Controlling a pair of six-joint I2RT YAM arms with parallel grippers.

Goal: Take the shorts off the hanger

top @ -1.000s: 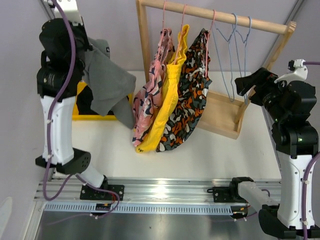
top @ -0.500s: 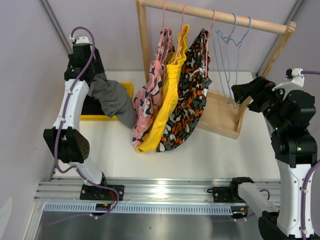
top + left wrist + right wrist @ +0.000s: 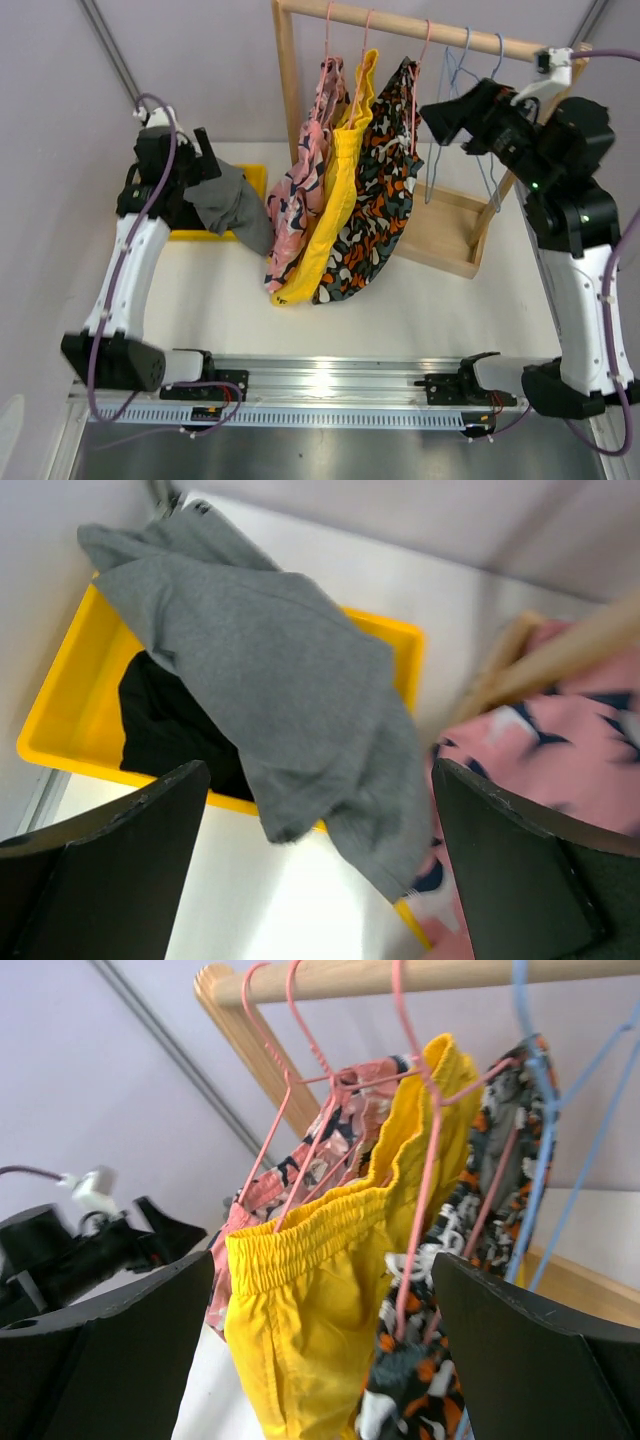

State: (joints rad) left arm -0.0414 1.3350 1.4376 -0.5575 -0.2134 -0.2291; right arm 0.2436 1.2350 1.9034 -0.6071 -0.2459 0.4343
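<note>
Between the fingers of the right end effector [image 3: 322,1260], which are spread wide with nothing in them, you're looking straight at the yellow shorts [image 3: 300,1300]. The elastic waistband sits dead ahead, hung on one of the pink hangers [image 3: 300,1080]. Just right of that are the camo shorts [image 3: 400,1385], and off to the left, farther back, the pink shark-print shorts [image 3: 232,1230]. All three hang off the wooden rail [image 3: 420,27] with the long axis running down from the waistband, legs slanting out over the bench [image 3: 430,310]. From overhead the camo pair is the one closest to this end effector, with the bare blue hangers [image 3: 470,75] right beside it.

The left end effector [image 3: 318,775] is spread open too, gripping nothing. Below it the grey shorts [image 3: 290,680] are draped over the rim of the yellow bin [image 3: 90,770], half spilling out, and the black shorts [image 3: 165,730] lie inside the bin.

So my read: two pairs done, three to go, and the right arm is way nearer to what's left. I'd guess the next grab comes in sideways at a waistband, and it'll need to slide off along the hanger rather than get yanked down, or the hanger could come off the rail too.
</note>
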